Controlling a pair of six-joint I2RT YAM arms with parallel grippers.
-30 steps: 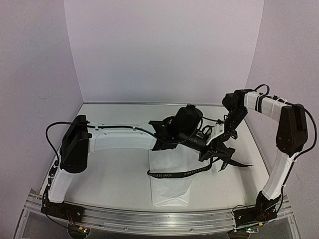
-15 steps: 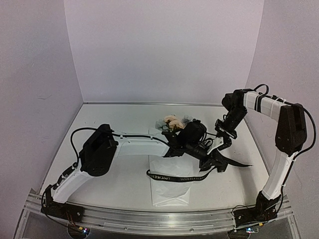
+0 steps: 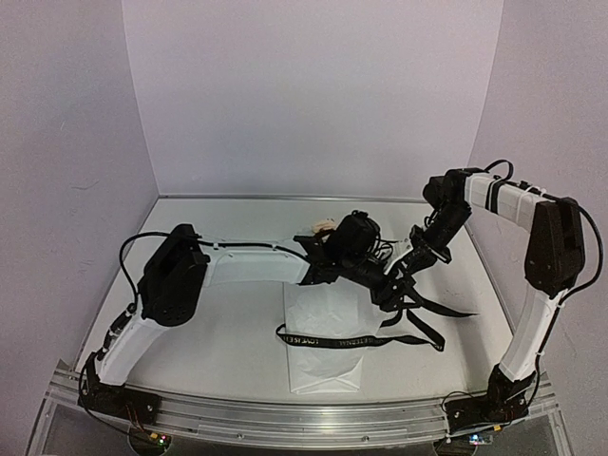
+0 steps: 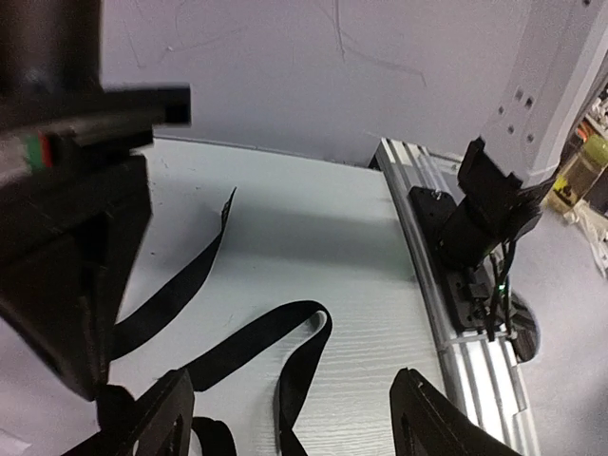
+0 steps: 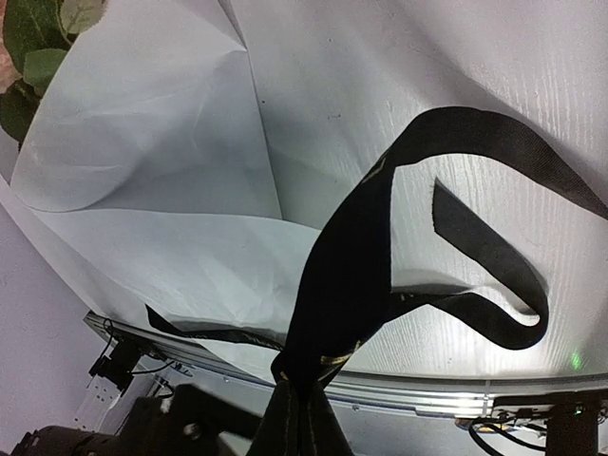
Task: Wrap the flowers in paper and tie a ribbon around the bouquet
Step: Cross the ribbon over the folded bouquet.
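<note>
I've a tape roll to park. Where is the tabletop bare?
Bare: the far-left white table behind the left arm; the near-left patch between that arm and the white tissue paper; the near-right corner beside the right arm. Crowded: centre-right, where the left end effector and right end effector meet over the black fabric ribbon.

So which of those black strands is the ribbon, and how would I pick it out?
Find the white paper lying on the table, near its front edge. The ribbon is the black band draped across it, trailing off in loops to the right. Unlike the round cables nearby, it is flat, lies limp, and carries pale lettering.
</note>
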